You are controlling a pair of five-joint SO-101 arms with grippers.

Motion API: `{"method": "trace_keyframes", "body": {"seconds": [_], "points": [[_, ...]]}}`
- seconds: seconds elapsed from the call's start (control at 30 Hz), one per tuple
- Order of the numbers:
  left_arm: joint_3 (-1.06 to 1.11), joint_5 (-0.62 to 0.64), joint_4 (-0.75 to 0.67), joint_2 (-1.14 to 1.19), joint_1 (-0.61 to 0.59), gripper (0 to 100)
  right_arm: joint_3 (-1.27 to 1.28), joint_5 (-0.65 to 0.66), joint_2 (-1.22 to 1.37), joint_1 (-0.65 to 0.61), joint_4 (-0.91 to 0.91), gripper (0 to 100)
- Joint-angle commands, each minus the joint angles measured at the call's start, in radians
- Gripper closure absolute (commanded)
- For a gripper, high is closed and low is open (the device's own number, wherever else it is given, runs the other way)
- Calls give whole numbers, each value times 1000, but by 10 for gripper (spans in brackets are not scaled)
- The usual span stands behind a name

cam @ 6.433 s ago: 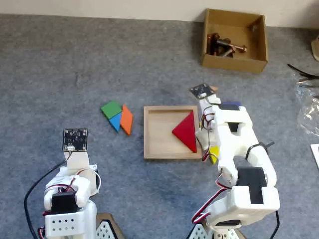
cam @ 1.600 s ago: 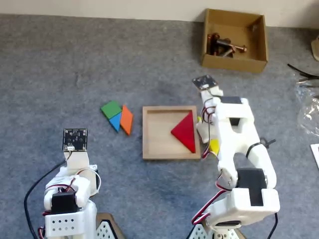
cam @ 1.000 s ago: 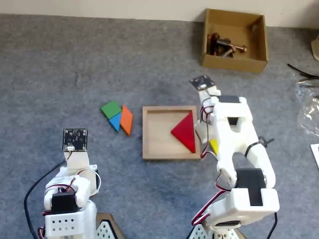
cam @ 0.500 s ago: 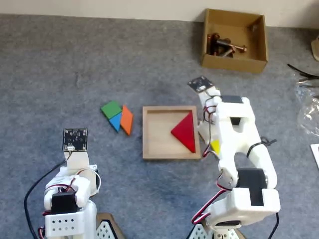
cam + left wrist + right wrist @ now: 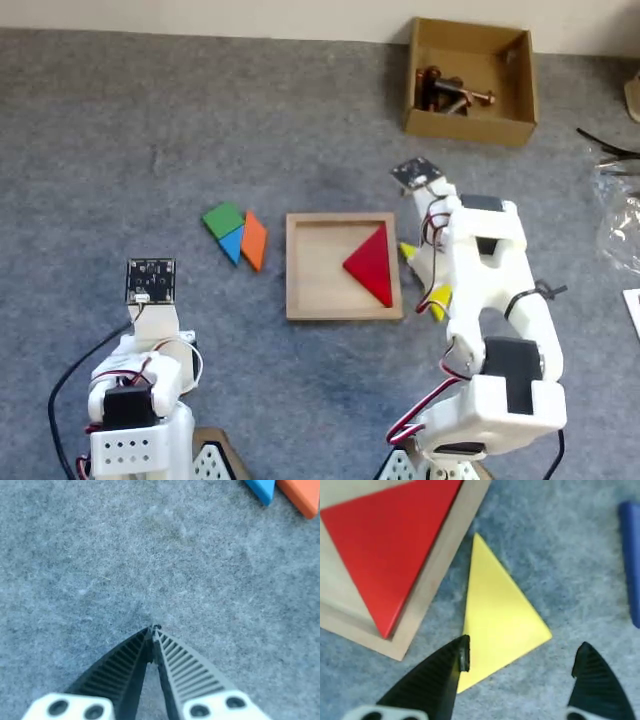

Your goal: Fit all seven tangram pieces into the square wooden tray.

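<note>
Yellow triangle [image 5: 496, 619] lies just beside the tray [image 5: 440, 555], perhaps touching.

Pale bare-wood tray [image 5: 315, 265]; smooth painted red triangle [image 5: 385, 540] and yellow triangle [image 5: 495, 620]; fuzzy grey felt mat [image 5: 150, 555]

Soft, even light comes down from overhead onto the grey mat [image 5: 150, 120], bright from edge to edge. Shadows are faint and stay close: a dim patch beneath the white arm [image 5: 485, 270] and shaded inner walls in the cardboard box [image 5: 465, 125]. Crinkled plastic [image 5: 620, 225] at the side catches small glints. Seen from the right wrist, the yellow triangle [image 5: 497, 615] and red triangle [image 5: 385, 535] are flatly lit, with a narrow shadow beside the tray [image 5: 434, 567]. The left gripper [image 5: 152, 629] reads dark against the pale mat.
</note>
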Motion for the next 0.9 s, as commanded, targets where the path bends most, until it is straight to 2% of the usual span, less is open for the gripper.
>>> {"method": "trace_keyframes", "body": {"seconds": [0.0, 0.5, 0.67, 0.87], "points": [[21, 2, 8, 7, -8, 995, 18, 11, -42, -8, -21, 646], [21, 2, 8, 7, -8, 995, 31, 12, -33, -65, -30, 623], [21, 2, 8, 7, -8, 995, 107, 12, -36, -65, -137, 623], [21, 2, 8, 7, -8, 995, 137, 12, -35, -61, -148, 623]]}}
